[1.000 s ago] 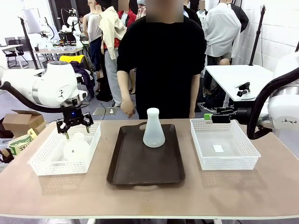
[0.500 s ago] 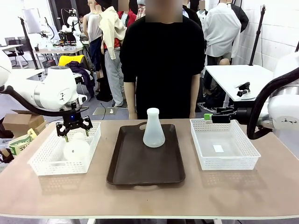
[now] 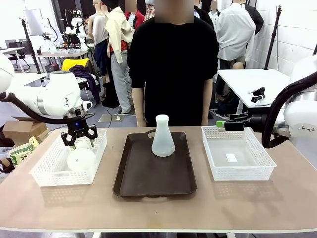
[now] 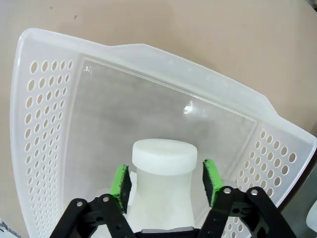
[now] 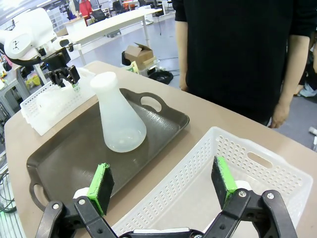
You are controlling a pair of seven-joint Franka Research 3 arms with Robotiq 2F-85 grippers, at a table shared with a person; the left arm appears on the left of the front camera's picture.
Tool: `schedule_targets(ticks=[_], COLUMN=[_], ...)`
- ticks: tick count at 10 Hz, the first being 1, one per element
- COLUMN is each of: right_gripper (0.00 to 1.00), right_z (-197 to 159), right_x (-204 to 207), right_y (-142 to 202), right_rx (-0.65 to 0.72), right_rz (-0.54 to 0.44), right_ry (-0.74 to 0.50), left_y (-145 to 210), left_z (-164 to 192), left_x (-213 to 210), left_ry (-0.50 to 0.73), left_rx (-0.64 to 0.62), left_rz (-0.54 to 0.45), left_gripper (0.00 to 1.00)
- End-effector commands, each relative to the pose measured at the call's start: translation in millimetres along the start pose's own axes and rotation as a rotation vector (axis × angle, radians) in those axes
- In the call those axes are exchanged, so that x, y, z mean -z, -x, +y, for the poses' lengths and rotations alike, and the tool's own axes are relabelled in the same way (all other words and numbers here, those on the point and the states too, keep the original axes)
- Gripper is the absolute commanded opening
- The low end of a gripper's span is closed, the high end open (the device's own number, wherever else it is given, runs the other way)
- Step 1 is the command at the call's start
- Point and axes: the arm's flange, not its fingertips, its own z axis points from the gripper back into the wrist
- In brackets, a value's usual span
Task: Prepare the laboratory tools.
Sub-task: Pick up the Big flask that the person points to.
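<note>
The left fingers (image 4: 120, 181) reach down into the left basket (image 3: 49, 179), a white mesh one on the robot's left side of the tabletop (image 3: 247, 203), and straddle the neck of the first flask (image 4: 163, 158). This frosted white flask lies on its side inside the basket with its narrow mouth turned toward the far end. In the left wrist view the green pads sit close on either side of the neck, just below its lip, with what looks like a thin gap on each side; whether they press on it I cannot tell. The second flask (image 3: 163, 138) stands upright and untouched on the dark brown tray (image 3: 153, 182), toward the far end near the tray's handle cut-out, and well apart from both arms. The tray lies in the middle of the tabletop between the two baskets. The right fingers (image 5: 101, 187) are spread wide and released, with nothing between the pads. They hover by the far corner of the right basket (image 3: 237, 171), which in the front view holds only a small white patch (image 3: 231, 157) on its floor. From the right wrist view the fingers look across that basket's near wall toward the tray and the second flask. A person (image 3: 171, 64) in a black top stands at the far side of the tabletop, right behind the tray, arms hanging at the sides — one hand (image 5: 278, 114) shows beside the hip.
</note>
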Motion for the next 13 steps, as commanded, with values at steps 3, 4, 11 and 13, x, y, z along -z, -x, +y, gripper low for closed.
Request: schedule_targets(ticks=[3, 4, 11, 13], right_gripper=[1.0, 1.0, 1.0, 1.0], right_z=[2.0, 2.0, 2.0, 2.0], right_x=[-0.8, -0.8, -0.8, -0.8], right_y=[1.0, 1.0, 1.0, 1.0], right_rx=[0.009, 0.009, 0.009, 0.009], right_rz=[0.007, 0.007, 0.007, 0.007], right_ry=[0.007, 0.007, 0.007, 0.007], left_y=[-6.1, -6.8, -2.1, -2.1], left_z=[3.3, 3.3, 3.2, 3.2], left_x=[0.1, 3.0, 1.7, 1.7], left_ry=[-0.021, -0.034, -0.021, -0.021], left_rx=[0.009, 0.01, -0.001, -0.001], left_rz=[0.011, 0.016, 0.014, 0.014], left_gripper=[0.0, 0.0, 0.0, 0.0])
